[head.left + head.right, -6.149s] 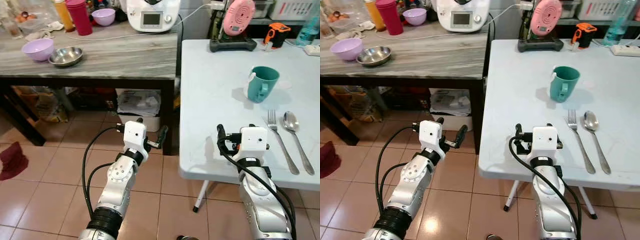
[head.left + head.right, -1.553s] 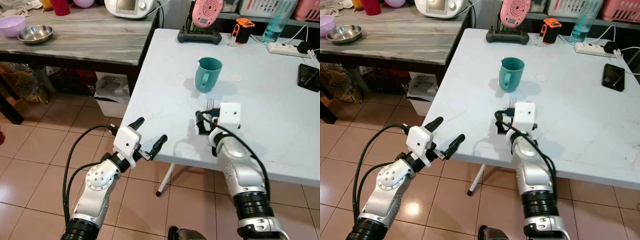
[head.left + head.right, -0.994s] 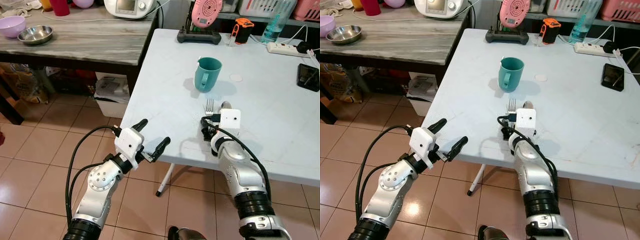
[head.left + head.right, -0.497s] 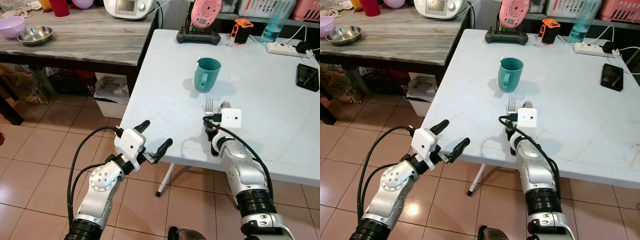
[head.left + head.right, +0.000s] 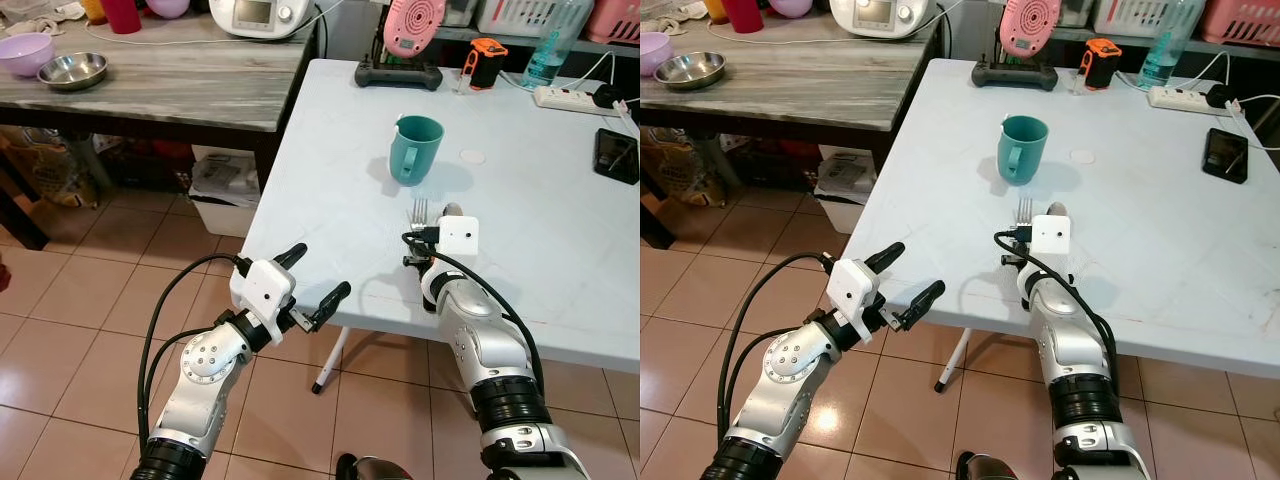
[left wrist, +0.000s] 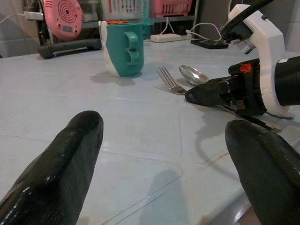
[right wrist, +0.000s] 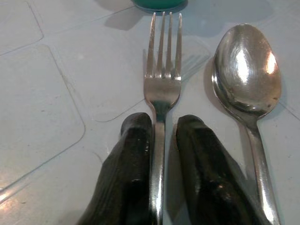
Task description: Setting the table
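Right gripper (image 7: 159,136) straddles the fork (image 7: 162,75) handle on the white table (image 5: 330,190); the right wrist view shows the spoon (image 7: 247,70) just beside it (tines toward the teal mug (image 5: 414,148)). Left gripper (image 5: 312,276) hovers spread at the table's edge.

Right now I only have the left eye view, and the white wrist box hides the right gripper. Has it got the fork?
Observer: Not yet. In the right wrist view the right gripper has a finger on each side of the handle of the fork, not yet closed on it.
Operator: Is the fork lifted?
Observer: It looks flat on the white table, tines toward the teal mug.
Operator: Where is the spoon?
Observer: The spoon lies beside the fork, apart from it, outside the fingers.
Operator: And the left gripper?
Observer: The left gripper is open, at the table's near edge, holding nothing.
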Controlling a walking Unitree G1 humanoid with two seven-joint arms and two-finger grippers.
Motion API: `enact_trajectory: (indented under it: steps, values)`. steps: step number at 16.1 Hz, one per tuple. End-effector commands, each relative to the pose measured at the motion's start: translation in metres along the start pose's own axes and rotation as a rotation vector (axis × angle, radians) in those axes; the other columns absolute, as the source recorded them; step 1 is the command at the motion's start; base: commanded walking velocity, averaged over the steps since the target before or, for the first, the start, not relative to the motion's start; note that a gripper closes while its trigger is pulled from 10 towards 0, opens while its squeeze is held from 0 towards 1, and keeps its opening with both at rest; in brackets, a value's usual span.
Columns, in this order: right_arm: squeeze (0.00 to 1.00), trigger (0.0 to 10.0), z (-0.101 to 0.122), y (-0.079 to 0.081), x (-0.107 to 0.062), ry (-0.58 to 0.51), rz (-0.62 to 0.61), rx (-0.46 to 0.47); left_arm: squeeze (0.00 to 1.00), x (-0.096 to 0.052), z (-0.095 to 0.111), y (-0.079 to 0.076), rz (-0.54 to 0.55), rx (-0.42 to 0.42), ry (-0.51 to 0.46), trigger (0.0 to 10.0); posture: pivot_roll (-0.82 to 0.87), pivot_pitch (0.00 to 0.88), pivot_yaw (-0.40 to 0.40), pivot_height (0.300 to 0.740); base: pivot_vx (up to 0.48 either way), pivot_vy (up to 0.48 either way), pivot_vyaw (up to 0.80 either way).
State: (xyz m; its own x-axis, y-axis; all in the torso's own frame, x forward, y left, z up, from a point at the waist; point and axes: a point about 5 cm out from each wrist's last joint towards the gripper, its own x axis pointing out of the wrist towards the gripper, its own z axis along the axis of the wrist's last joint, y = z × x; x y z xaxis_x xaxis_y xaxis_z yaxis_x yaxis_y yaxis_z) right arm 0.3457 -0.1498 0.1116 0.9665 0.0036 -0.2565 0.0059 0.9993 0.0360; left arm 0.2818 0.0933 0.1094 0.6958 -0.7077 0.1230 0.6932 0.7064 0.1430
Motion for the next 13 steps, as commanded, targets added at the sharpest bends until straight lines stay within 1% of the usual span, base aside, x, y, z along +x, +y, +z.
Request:
enact_trajectory:
  steps: [1,6,9,10,11,12,13]
  values:
    - [0.00,0.0,-0.023,-0.009,-0.001,0.112,-0.029,0.002,0.00,0.000,-0.002,-0.002,-0.017,-0.005,0.008,10.0,-0.30,0.130,-0.021,0.740,0.000,0.000,0.00]
    - [0.00,0.0,-0.026,-0.011,-0.001,0.127,-0.034,0.003,0.00,0.000,-0.004,-0.003,-0.029,-0.004,0.018,10.0,-0.30,0.125,-0.022,0.740,0.000,0.000,0.00]
    - [0.00,0.0,-0.024,-0.011,0.000,0.115,-0.044,0.027,0.00,0.000,-0.004,-0.003,-0.030,0.000,0.018,10.0,-0.30,0.122,-0.024,0.740,0.000,0.000,0.00]
    - [0.00,0.0,-0.019,-0.013,0.000,0.090,-0.058,0.041,0.00,0.000,-0.004,-0.003,-0.029,0.001,0.018,10.0,-0.30,0.122,-0.024,0.740,0.000,0.000,0.00]
    - [0.00,0.0,-0.007,-0.016,-0.001,0.027,-0.082,0.063,0.00,0.000,-0.004,-0.002,-0.021,0.002,0.016,10.0,-0.30,0.122,-0.024,0.740,0.000,0.000,0.00]
    - [0.00,0.0,-0.001,-0.019,-0.003,-0.005,-0.108,0.065,0.00,0.000,-0.004,-0.001,-0.011,0.004,0.016,10.0,-0.30,0.122,-0.024,0.740,0.000,0.000,0.00]
    - [0.00,0.0,0.009,-0.020,-0.006,-0.063,-0.111,0.093,0.00,-0.001,-0.003,0.003,0.026,-0.002,0.011,10.0,-0.29,0.120,-0.024,0.740,0.000,0.000,0.00]
